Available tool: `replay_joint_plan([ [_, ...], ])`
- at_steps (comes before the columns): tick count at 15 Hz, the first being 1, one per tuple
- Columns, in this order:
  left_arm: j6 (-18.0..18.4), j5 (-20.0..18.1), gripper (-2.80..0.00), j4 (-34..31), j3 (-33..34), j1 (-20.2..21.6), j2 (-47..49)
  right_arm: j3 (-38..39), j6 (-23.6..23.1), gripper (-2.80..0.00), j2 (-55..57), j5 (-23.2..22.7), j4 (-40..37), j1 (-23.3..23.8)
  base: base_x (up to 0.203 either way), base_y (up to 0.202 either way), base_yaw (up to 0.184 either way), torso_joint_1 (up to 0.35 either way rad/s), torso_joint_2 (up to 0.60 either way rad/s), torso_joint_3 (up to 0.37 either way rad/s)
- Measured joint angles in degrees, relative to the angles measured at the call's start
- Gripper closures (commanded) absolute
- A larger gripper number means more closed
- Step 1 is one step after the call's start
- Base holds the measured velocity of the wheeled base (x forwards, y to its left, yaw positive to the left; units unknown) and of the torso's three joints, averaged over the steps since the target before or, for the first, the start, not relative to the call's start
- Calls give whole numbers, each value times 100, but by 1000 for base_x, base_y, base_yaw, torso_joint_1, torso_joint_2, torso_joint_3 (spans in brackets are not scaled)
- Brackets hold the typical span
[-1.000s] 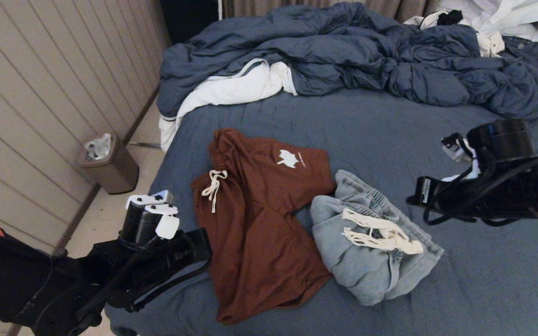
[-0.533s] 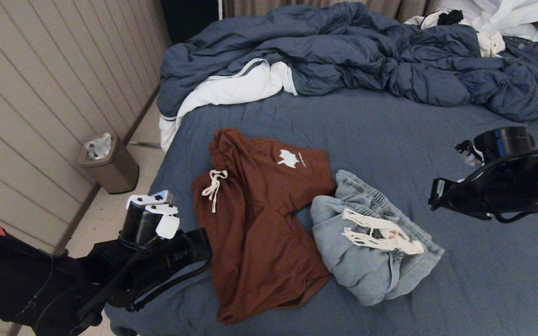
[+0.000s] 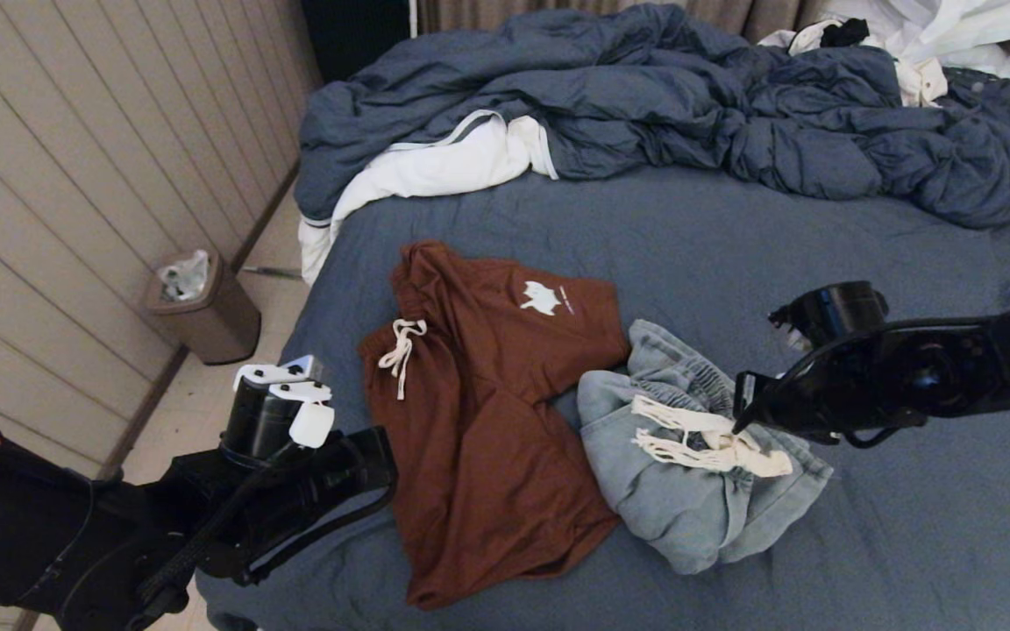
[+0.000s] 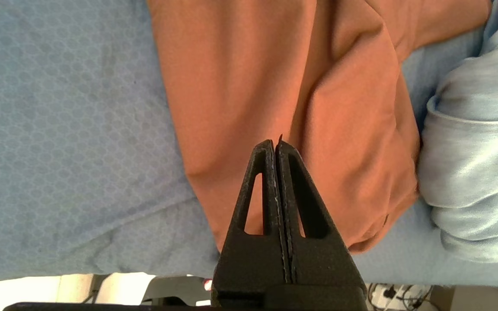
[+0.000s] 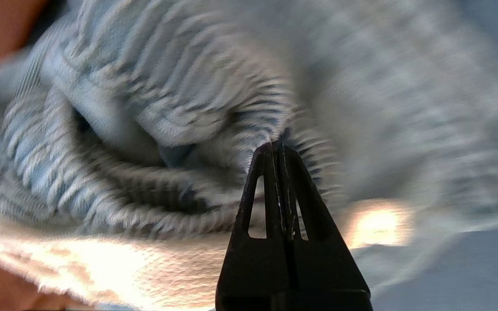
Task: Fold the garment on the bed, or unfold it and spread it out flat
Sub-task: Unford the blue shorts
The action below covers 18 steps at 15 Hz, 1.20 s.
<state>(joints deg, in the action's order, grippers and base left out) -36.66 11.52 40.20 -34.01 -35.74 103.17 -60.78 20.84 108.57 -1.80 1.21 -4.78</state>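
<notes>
Bed (image 3: 733, 237) with slate-blue sheet – left gripper (image 4: 277, 144) clenched, empty, hovering at the near left corner beside rust-brown shorts (image 3: 487, 412). Right of these, crumpled light-blue shorts (image 3: 680, 499) – right gripper (image 5: 277, 147) clenched, tips at their ribbed waistband

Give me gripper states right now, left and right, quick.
Left gripper: shut, empty, above the rust-brown cotton shorts.
Right gripper: shut, holding nothing, tips at the elastic waistband of the crumpled light-blue shorts.
</notes>
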Motion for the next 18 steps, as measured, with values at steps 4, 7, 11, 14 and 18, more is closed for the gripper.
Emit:
replay_joint_plan([
  [4, -2, -2, 0, 0, 0, 5, -15, 91, 339, 0, 199, 110, 11, -816, 0, 0, 0, 0, 0, 0],
  [7, -2, 2, 0, 0, 0, 5, -20, 168, 714, 0, 181, 132, 6, -1763, 0, 0, 0, 0, 0, 0],
  [11, -2, 0, 0, -2, -5, 5, -22, 215, 876, 0, 209, 107, 447, -2909, 0, 0, 0, 0, 0, 0],
  [14, -2, 2, 0, -1, -9, 5, -20, 365, 751, 0, 236, 95, 598, -3586, 0, 0, 0, 0, 0, 0],
  [18, -2, 11, 0, 1, -9, 7, -26, 852, 451, 0, 12, 82, 1281, -4062, 0, 0, 0, 0, 0, 0],
])
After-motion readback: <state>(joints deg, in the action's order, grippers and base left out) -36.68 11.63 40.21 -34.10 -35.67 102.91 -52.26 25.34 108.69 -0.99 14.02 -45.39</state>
